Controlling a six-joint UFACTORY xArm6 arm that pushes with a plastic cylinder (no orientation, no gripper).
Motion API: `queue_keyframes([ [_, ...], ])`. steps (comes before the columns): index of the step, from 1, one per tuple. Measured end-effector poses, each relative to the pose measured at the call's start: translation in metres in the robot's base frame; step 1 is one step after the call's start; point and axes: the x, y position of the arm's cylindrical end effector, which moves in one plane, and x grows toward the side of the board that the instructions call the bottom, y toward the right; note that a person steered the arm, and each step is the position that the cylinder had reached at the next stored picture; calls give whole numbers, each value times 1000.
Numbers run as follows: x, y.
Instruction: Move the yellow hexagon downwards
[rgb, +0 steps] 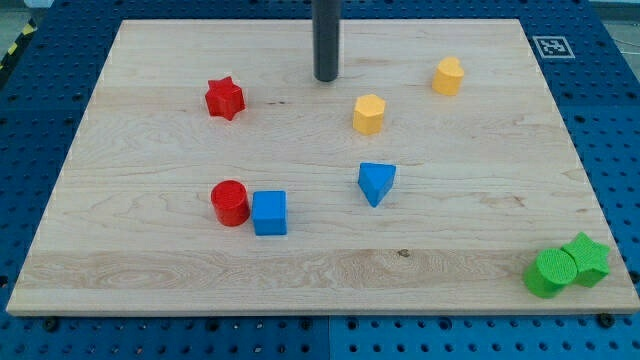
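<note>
Green blocks (567, 267) sat lower right; yellow hexagon (369, 114) lay down-right of my tip (326, 78), which was bare, touching nothing.

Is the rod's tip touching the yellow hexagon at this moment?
Apart. The camera view shows bare wood between my tip and the yellow hexagon, which sits to the tip's lower right.

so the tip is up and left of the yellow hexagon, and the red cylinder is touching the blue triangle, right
Not quite. In the camera view the red cylinder touches the blue cube, not the blue triangle, which stands apart. My tip is indeed up and left of the yellow hexagon.
</note>
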Motion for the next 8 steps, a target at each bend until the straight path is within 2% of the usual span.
queue_keyframes([
  [1,14,33],
  [4,144,68],
  [5,163,69],
  [7,163,74],
  [8,147,90],
])
